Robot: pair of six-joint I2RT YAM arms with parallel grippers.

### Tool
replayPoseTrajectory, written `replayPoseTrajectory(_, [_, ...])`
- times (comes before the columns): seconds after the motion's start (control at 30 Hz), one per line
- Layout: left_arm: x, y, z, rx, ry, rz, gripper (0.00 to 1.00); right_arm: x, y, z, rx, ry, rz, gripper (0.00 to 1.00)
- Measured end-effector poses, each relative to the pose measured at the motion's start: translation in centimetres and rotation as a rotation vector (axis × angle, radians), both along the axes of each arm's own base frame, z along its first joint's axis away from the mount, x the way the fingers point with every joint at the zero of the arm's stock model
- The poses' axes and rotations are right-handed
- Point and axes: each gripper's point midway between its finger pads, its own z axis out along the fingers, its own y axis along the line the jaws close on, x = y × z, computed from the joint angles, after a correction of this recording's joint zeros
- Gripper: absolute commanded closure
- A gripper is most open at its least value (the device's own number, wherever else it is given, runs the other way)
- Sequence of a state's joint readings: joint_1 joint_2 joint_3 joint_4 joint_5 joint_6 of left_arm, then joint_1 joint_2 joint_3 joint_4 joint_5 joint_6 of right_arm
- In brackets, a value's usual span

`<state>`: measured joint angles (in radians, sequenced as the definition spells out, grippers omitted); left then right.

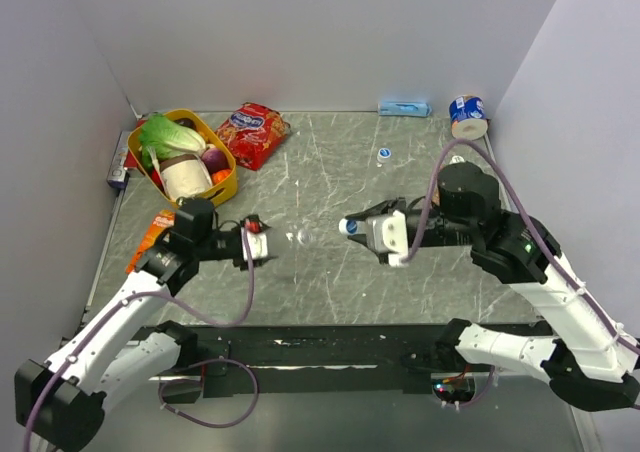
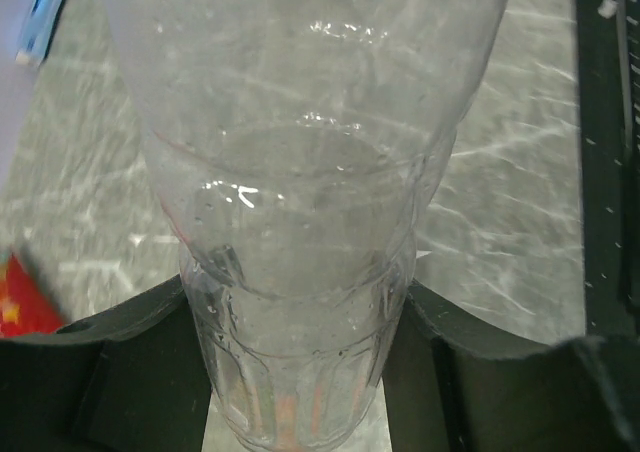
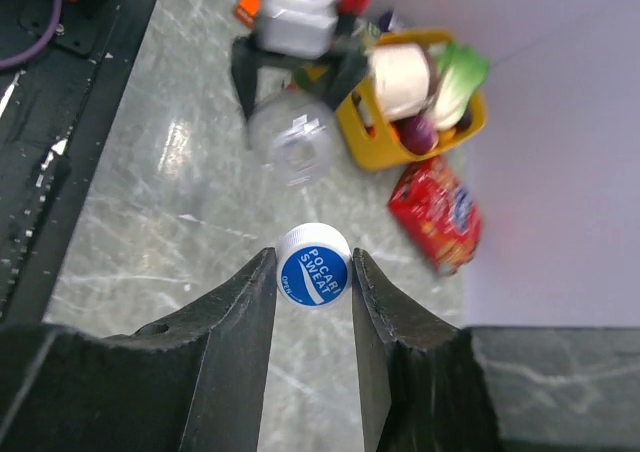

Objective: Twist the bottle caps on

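A colourless see-through bottle (image 2: 300,252) is tilted above the table, and my left gripper (image 2: 300,372) is shut on its lower body. In the top view the left gripper (image 1: 262,244) holds the bottle (image 1: 298,237) with its mouth pointing right. My right gripper (image 3: 313,272) is shut on a blue cap with a white mark (image 3: 313,265). That cap (image 1: 347,226) hangs a short way from the bottle's open mouth (image 3: 293,147), facing it and not touching. A second blue cap (image 1: 384,154) lies on the table further back.
A yellow basket (image 1: 228,184) of groceries stands at the back left, with a red snack bag (image 1: 255,132) beside it. A blue-and-white tape roll (image 1: 468,115) and a blue packet (image 1: 404,107) sit along the back wall. An orange packet (image 1: 150,237) lies at the left.
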<state>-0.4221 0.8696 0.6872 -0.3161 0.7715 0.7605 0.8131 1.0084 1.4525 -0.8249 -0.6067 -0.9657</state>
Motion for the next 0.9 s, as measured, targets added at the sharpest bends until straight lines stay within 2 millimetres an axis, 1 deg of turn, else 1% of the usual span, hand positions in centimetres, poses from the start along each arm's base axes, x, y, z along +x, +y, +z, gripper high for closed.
replayPoseTrajectory(0.07, [-1.3,-0.8,-0.6,0.026,-0.04,-0.059,0.99,-0.9,0.3,0.2,-0.005,-0.055,0.046,0.86])
replayPoseTrajectory(0.13, [-2.2,-1.6,-0.3,0.033,-0.076,-0.098,0.99,-1.6,0.8,-0.3,-0.023,-0.089,0.095,0.85])
replayPoseTrajectory(0.2, [-2.6,-2.2,0.0,0.03,-0.1,-0.119,0.99,-2.2,1.3,-0.9,-0.047,-0.11,0.138,0.85])
replayPoseTrajectory(0.3, [-3.0,-2.8,0.3,0.03,-0.116,-0.131,0.99,-2.3,2.5,-2.1,-0.087,-0.121,0.188,0.85])
replayPoseTrajectory(0.4, [-3.0,-3.1,0.6,0.02,-0.119,-0.123,0.99,-2.3,3.0,-2.9,-0.113,-0.131,0.22,0.85])
replayPoseTrajectory(0.6, [-2.6,-3.2,0.9,0.001,-0.094,-0.076,0.99,-2.8,2.9,-3.3,-0.132,-0.163,0.271,0.85])
replayPoseTrajectory(0.9, [-2.4,-3.3,1.2,-0.019,-0.066,-0.048,0.99,-2.8,3.0,-3.1,-0.138,-0.199,0.289,0.85])
